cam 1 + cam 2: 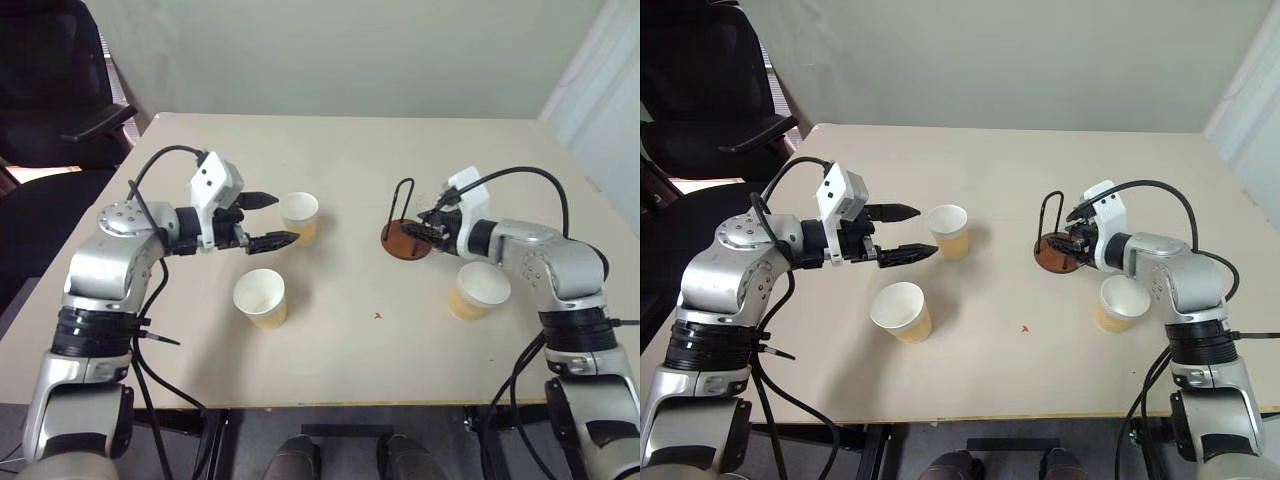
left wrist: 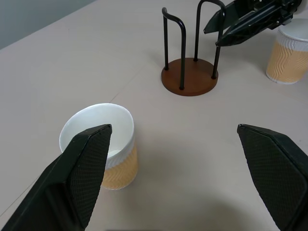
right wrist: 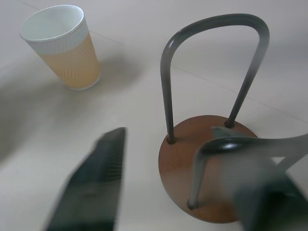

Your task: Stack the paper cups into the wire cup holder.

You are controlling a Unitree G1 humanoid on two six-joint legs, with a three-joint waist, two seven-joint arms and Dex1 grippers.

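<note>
- Head views: a pale beige rectangular tabletop (image 1: pixel 340 340) stands before a plain light wall; a black office chair (image 1: pixel 60 90) sits off its far left corner. Three tan-yellow tapered paper cups with white rims stand upright and apart: far cup (image 1: pixel 299 216), near cup (image 1: pixel 261 297), right-hand cup (image 1: pixel 478 290). The wire cup holder (image 1: pixel 406 232), a reddish-brown disc with black wire loops, stands empty right of centre.
- Left gripper (image 1: pixel 272 220): jaws wide, holding nothing, just beside the far cup.
- Right gripper (image 1: pixel 425 228): at the holder's disc, partly covering it; it does not touch the disc.
- Left wrist view: the far cup (image 2: pixel 103 144) lies partly behind one black finger (image 2: pixel 77 178); the holder (image 2: pixel 189 77) stands beyond, the right-hand cup (image 2: pixel 288 55) cut by the edge.
- Right wrist view: blurred fingers (image 3: pixel 91 187) straddle one wire loop (image 3: pixel 211 72), jaws part-open; the disc is partly covered by a finger.
</note>
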